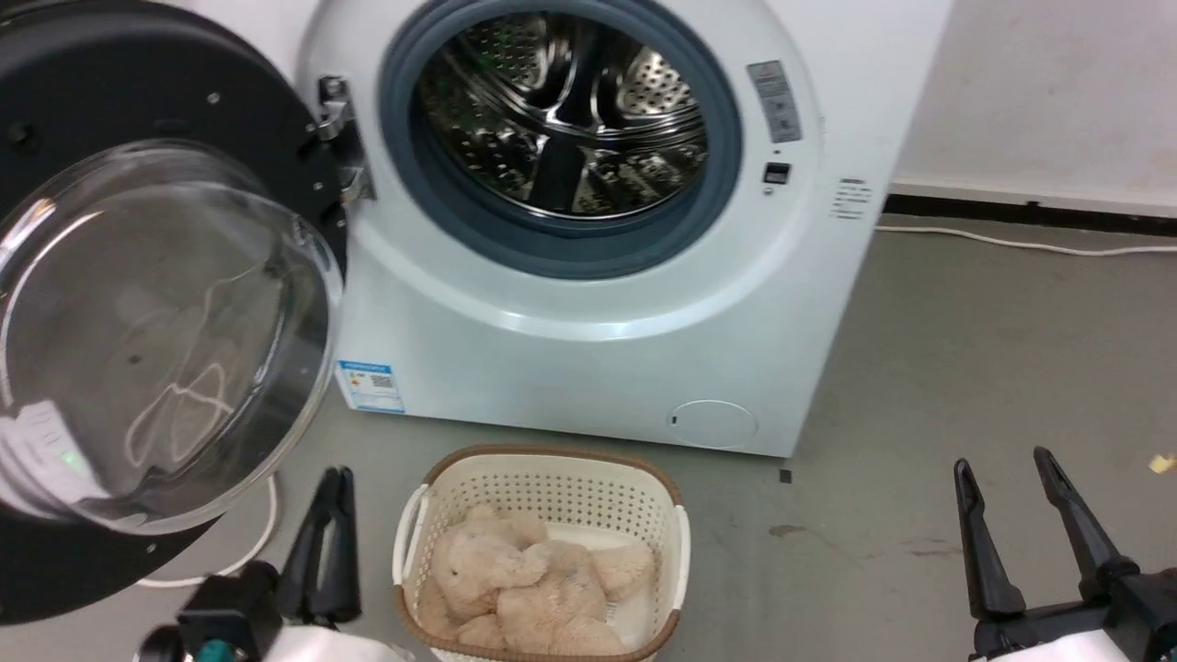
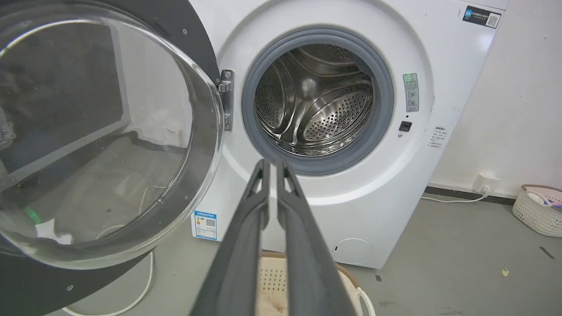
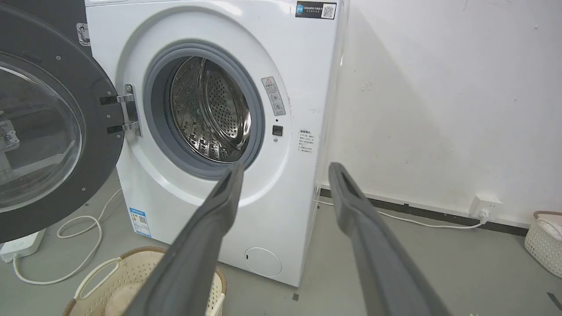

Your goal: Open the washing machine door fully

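Observation:
The washing machine door (image 1: 83,119) hangs swung out to the left on its metal hinge (image 1: 340,138), its black ring and bulging clear glass bowl (image 2: 101,131) facing me. It also fills the left of the right wrist view as the door (image 3: 94,87). The steel drum (image 1: 565,110) lies exposed inside the grey rubber ring. My left gripper (image 1: 333,476) is low, below the door's lower edge, shut with nothing between its fingers (image 2: 246,228). At the lower right, far from the machine, my right gripper (image 1: 1004,462) stands open and holds nothing.
A cream basket (image 1: 542,478) with a beige plush toy (image 1: 533,579) sits on the grey floor before the machine. A white cable (image 3: 83,228) loops under the door beside a power strip (image 3: 19,245). Another basket (image 3: 544,245) stands by the wall at right.

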You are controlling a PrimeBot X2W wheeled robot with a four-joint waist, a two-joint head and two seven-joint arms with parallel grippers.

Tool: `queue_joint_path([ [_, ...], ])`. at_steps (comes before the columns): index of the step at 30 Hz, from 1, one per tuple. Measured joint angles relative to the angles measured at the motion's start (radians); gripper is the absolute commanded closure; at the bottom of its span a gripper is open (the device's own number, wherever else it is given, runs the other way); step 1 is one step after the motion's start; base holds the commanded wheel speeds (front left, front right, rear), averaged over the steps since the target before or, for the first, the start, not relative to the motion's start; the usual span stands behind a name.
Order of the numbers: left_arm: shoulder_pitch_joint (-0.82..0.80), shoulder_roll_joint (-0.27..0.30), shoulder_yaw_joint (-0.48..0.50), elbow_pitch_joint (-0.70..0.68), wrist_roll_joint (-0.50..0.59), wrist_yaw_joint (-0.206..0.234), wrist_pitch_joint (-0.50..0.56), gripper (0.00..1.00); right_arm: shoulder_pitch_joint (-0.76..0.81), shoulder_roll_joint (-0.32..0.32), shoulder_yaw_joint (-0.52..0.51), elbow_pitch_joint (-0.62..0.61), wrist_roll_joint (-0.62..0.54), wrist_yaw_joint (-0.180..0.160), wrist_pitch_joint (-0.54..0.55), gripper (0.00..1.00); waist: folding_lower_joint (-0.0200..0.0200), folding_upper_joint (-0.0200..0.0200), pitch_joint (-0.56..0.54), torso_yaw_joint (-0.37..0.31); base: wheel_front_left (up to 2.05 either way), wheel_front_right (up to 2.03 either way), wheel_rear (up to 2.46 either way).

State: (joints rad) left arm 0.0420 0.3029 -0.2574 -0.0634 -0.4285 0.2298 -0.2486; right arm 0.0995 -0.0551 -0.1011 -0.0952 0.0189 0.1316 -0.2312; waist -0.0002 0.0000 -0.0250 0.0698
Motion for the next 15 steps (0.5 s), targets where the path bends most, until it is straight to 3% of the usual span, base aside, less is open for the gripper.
queue_joint_path([
  [1,0.008,-0.003,-0.009,0.001,0.007,0.007,0.0,0.06,0.002,0.0,0.0,0.0,0.0,0.0,0.0,0.0,0.0001,0.0,-0.001,-0.008,0.0,0.0,0.0],
  [2,0.016,-0.004,-0.021,0.002,0.016,0.01,0.0,0.0,0.004,0.0,0.0,0.0,0.002,0.0,0.0,0.0,0.0001,0.0,-0.002,-0.016,0.0,0.0,0.0],
  [15,0.042,-0.02,-0.088,0.058,0.084,0.04,0.001,0.0,0.016,0.001,0.0,0.05,0.018,0.0,-0.01,0.0,0.0002,0.0,-0.002,-0.063,0.0,0.0,0.0],
])
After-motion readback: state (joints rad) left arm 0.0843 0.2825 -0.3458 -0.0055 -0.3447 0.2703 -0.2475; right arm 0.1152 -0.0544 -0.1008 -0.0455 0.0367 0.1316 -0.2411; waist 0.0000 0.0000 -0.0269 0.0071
